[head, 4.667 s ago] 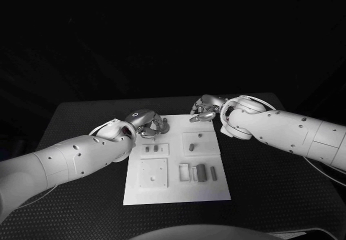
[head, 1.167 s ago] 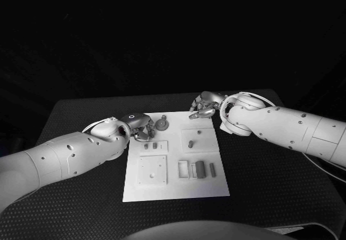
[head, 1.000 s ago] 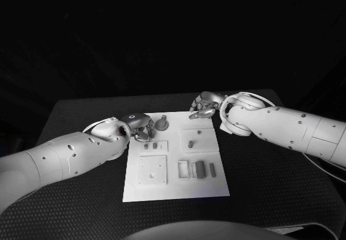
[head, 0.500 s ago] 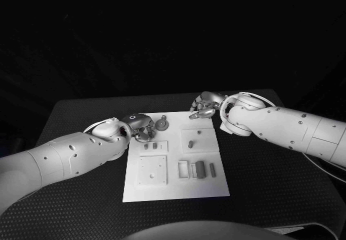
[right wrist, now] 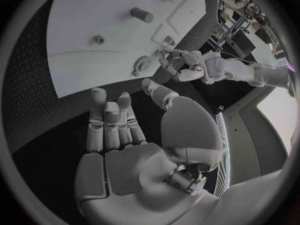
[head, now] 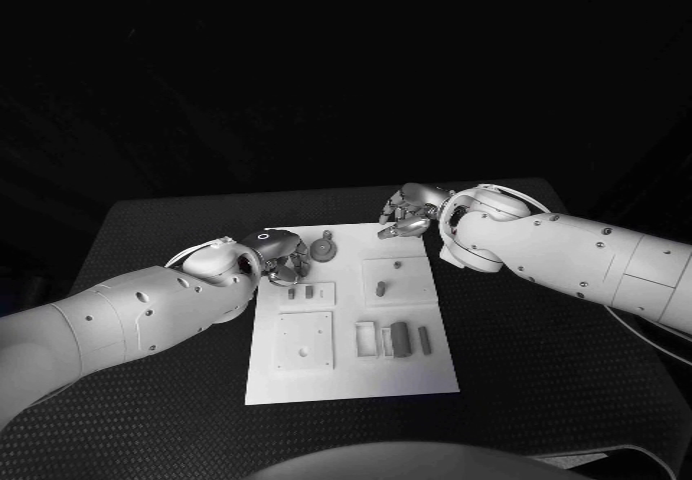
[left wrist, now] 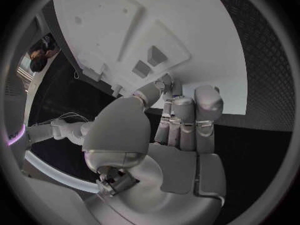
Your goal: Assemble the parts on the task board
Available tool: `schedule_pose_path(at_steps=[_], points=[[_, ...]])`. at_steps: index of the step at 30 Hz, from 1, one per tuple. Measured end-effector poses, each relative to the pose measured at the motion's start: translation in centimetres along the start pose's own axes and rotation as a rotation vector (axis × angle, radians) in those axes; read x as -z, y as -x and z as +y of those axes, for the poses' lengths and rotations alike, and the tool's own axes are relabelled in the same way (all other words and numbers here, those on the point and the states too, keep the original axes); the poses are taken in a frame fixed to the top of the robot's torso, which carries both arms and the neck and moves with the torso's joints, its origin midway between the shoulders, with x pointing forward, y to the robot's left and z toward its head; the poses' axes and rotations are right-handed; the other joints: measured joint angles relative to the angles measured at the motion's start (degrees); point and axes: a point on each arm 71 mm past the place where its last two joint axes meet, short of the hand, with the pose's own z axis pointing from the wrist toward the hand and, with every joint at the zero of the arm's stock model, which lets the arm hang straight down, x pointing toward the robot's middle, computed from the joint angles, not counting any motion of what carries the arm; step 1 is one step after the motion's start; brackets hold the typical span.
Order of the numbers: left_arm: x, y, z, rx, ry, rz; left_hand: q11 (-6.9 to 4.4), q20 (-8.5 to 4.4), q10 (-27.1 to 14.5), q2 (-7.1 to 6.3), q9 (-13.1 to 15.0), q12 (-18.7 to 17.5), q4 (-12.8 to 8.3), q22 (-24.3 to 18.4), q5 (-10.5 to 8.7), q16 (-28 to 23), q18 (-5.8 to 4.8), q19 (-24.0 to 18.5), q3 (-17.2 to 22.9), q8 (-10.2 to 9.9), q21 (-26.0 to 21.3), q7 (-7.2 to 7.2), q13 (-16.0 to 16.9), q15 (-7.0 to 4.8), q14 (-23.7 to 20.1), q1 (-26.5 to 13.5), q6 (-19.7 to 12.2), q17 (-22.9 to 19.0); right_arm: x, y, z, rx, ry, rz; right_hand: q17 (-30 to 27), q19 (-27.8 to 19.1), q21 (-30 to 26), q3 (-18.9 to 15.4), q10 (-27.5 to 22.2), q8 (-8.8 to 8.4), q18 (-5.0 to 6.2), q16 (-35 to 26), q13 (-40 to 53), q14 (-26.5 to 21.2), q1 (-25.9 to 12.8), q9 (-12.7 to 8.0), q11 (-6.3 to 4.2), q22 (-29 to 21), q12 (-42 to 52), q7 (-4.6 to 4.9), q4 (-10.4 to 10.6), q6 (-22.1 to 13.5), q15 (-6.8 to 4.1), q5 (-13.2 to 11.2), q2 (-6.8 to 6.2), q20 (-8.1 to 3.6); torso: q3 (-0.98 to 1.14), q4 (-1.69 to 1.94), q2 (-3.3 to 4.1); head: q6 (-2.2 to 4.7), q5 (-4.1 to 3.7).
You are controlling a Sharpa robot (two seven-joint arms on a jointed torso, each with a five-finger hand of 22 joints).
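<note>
The white task board (head: 353,372) lies in the middle of the table. A round grey part with a short stem (head: 326,247) lies near its far left corner. My left hand (head: 281,256) hovers at the board's left edge just beside that part, fingers curled and close together (left wrist: 182,116), nothing in them. My right hand (head: 410,214) hangs over the board's far right corner with its fingers (right wrist: 107,122) spread and its palm bare. Two small pegs (head: 300,293) stand in a left panel and one peg (head: 381,290) in a right panel.
Several grey blocks (head: 398,341) lie in the board's near right part beside a square panel (head: 306,345). The right wrist view shows the round part (right wrist: 142,64), a peg (right wrist: 141,15) and a small ring (right wrist: 99,39). Black table (head: 159,400) surrounds the board.
Since 4.7 s ago my left hand has drawn back off the board's far left corner, uncovering the round part. In the last second it only edged slightly. The right hand stays put.
</note>
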Motion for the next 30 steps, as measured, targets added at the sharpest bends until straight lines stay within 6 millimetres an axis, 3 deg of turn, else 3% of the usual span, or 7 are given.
schedule_pose_path(at_steps=[7,16,30], points=[[0.2,-0.2,0.4,0.008,0.013,0.005,1.10,0.02,-1.16,-0.68,-0.61,-0.18,-0.18,-0.16,0.00,0.01,-0.37,-0.01,-0.52,-1.03,-0.28,0.13,-0.37,0.28,-0.15,-0.05,-1.88,-0.50,0.0,0.0,0.0,0.000,0.000,0.001,0.00,0.00,0.00,0.00,0.00,0.00,0.00,0.00,-0.05,0.00,0.00,-0.05,0.00,0.00,0.00,0.02,0.00,-0.04,0.00,0.00,0.00,0.00,-0.01,0.03,-0.01,0.12,0.05],[0.2,-0.2,0.4,0.013,0.019,-0.001,1.05,0.10,-1.52,-1.28,-0.92,-0.18,-0.19,-0.29,0.00,0.24,-0.39,-0.10,-0.86,-1.63,-0.53,0.47,-0.34,0.28,-0.14,-0.06,-4.63,-0.95,0.0,0.0,-0.1,0.001,-0.003,0.003,0.00,-0.01,0.00,0.00,0.00,0.00,0.00,0.00,-0.05,0.00,0.00,-0.04,0.00,0.00,0.00,0.03,0.00,-0.22,0.00,0.00,0.00,0.01,-0.01,-0.01,-0.01,0.26,0.09],[0.8,-0.1,1.7,0.012,0.052,-0.012,1.02,0.12,-1.54,-1.28,-0.92,-0.18,-0.04,-0.29,0.00,0.24,-0.39,-0.10,-1.01,-1.85,-0.53,0.27,-0.25,0.28,-0.14,-0.06,-4.83,-1.13,0.0,0.1,-0.3,-0.002,-0.006,0.001,0.01,-0.09,0.00,0.00,0.00,0.00,0.00,0.00,-0.04,0.00,0.00,-0.10,0.00,0.00,0.00,-0.08,0.00,-0.30,0.00,0.00,0.00,0.09,-0.01,-0.03,-0.01,0.38,0.03]])
